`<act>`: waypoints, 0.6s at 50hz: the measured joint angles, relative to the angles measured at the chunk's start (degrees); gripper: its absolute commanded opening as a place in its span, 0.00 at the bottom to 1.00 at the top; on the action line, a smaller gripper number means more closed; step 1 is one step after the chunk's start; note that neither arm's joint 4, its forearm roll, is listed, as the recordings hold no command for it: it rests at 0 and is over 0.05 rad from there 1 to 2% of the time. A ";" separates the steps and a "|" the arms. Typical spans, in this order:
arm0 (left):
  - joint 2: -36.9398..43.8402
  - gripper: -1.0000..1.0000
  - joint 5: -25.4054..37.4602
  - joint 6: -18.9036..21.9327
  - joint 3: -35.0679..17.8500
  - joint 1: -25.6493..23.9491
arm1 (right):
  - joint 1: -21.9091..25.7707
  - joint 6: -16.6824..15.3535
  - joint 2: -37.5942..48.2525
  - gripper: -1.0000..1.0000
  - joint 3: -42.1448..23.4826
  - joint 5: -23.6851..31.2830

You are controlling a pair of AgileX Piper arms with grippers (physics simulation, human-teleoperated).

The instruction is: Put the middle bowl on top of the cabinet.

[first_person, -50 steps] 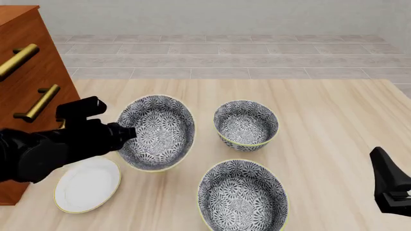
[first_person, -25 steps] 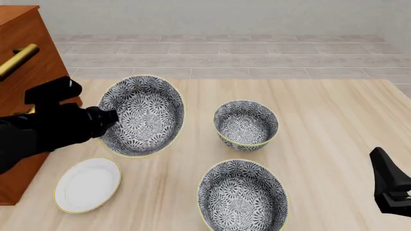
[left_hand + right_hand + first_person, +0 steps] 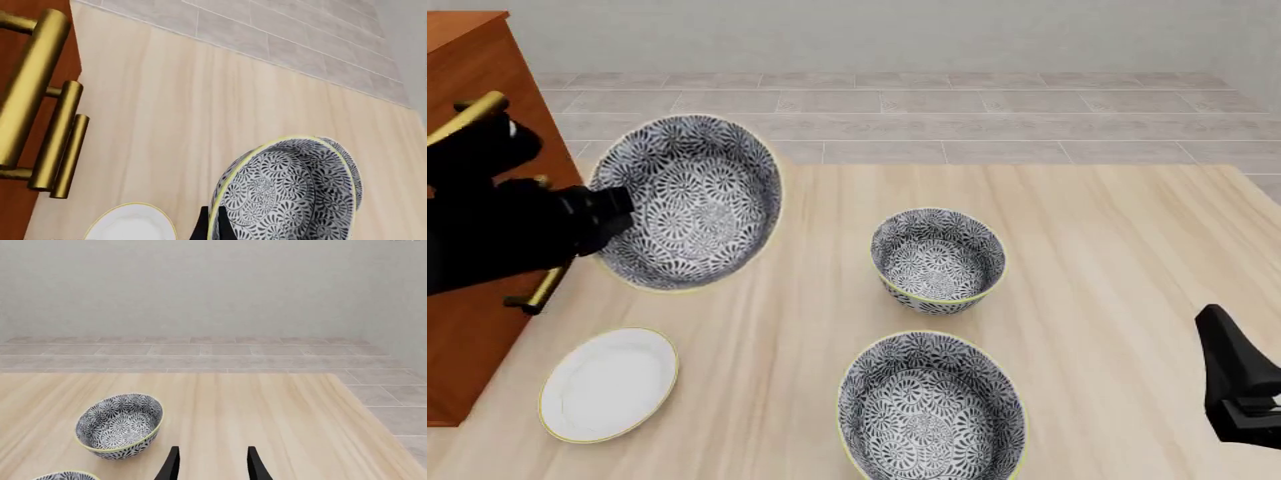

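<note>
We have the leftmost bowl [image 3: 690, 203] up off the table [image 3: 1094, 260] and tipped on edge, its patterned inside facing out, just beside the cabinet [image 3: 481, 80] and level with its brass handles [image 3: 30, 90], well short of the top. Our left gripper [image 3: 607, 210] is pinched on the rim on the cabinet side; in the left wrist view the dark fingers [image 3: 202, 229] straddle the thin yellow lip at the frame's edge, one inside, one outside.

This looks like glazed ceramic to us: rigid, fairly heavy for its size, slick under the pads and likely to chip if it knocks the wood. Held by one point on the rim, its weight hangs away from the grip, so we judge it could swing or slip if jerked. A deeper bite on the wall below the lip would be the safer hold.

Away from the cabinet, two matching bowls, one further out [image 3: 938, 260] and one closer to us [image 3: 932, 408], sit on the table, and the white plate [image 3: 609, 384] lies near the cabinet's foot. Our right gripper [image 3: 211, 466] waits far from the cabinet, fingers parted, holding nothing.
</note>
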 measured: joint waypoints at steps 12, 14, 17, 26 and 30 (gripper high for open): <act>-2.21 0.00 3.44 -0.56 -2.35 1.46 | 0.09 -0.07 0.14 1.00 0.00 -0.04; -2.55 0.00 4.23 -0.59 -2.87 1.74 | 0.10 -0.06 0.14 1.00 0.01 -0.03; -3.06 0.00 5.53 -0.63 -3.79 2.24 | 0.10 0.00 0.15 1.00 0.01 -0.02; -4.00 0.00 9.31 -0.51 -6.48 4.28 | 0.07 0.16 -0.03 1.00 0.01 0.16; -4.50 0.00 11.25 -0.16 -7.88 5.33 | 0.06 0.23 -0.17 1.00 0.01 0.25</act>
